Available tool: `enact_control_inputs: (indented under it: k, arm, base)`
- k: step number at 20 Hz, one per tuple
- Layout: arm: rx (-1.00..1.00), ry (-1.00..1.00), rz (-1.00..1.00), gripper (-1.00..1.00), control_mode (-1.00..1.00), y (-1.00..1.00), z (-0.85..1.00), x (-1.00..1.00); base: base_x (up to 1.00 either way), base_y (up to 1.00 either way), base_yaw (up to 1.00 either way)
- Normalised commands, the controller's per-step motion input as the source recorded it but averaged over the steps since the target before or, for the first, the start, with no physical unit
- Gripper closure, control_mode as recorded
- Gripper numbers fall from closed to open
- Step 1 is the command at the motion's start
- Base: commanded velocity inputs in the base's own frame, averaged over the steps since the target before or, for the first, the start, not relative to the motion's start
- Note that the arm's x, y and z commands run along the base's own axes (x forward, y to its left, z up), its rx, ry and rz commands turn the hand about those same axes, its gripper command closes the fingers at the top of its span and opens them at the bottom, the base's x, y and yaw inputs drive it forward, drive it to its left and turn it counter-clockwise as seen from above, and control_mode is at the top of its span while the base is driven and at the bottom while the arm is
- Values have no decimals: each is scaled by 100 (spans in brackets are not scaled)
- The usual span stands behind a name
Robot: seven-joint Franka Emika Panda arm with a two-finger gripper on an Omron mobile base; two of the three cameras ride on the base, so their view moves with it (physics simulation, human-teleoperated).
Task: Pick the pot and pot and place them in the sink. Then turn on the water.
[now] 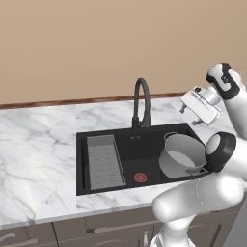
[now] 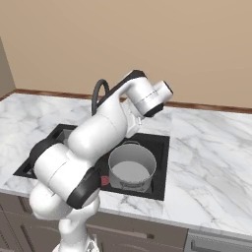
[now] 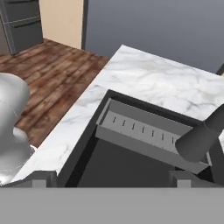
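The wide grey metal stockpot (image 1: 182, 154) stands upright in the right half of the black sink (image 1: 130, 144), and from the other side the stockpot (image 2: 131, 167) looks hollow inside. The dark pot is out of view. My gripper (image 1: 190, 115) hangs above the sink's right end, over the stockpot and to the right of the black gooseneck faucet (image 1: 141, 103). In the hand view my gripper (image 3: 111, 179) is open, its fingertips (image 3: 41, 177) wide apart with nothing between them, facing the ribbed tray (image 3: 148, 131). No blue stream runs from the faucet.
The grey ribbed tray (image 1: 101, 161) takes up the sink's left part, and a red drain (image 1: 140, 177) sits in the basin floor. White marble counter (image 1: 38, 149) surrounds the sink. A tan wall rises behind. The hand view shows wooden floor (image 3: 52, 74) beyond the counter edge.
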Motion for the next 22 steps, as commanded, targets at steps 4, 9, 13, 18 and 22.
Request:
enact_control_inputs:
  k: [4, 9, 13, 18, 22]
  arm:
    - [6, -5, 0, -100, -100, 8, -10, 2]
    - [6, -6, 0, -100, -100, 6, -1, 5]
    - [3, -1, -3, -100, -100, 4, 0, 10]
    - [0, -2, -12, -100, -100, 0, 0, 21]
    - [0, -1, -18, -100, -100, 0, 0, 36]
  base:
    - [0, 0, 0]
    - [0, 0, 0]
    - [0, 0, 0]
    - [0, 0, 0]
    - [0, 0, 0]
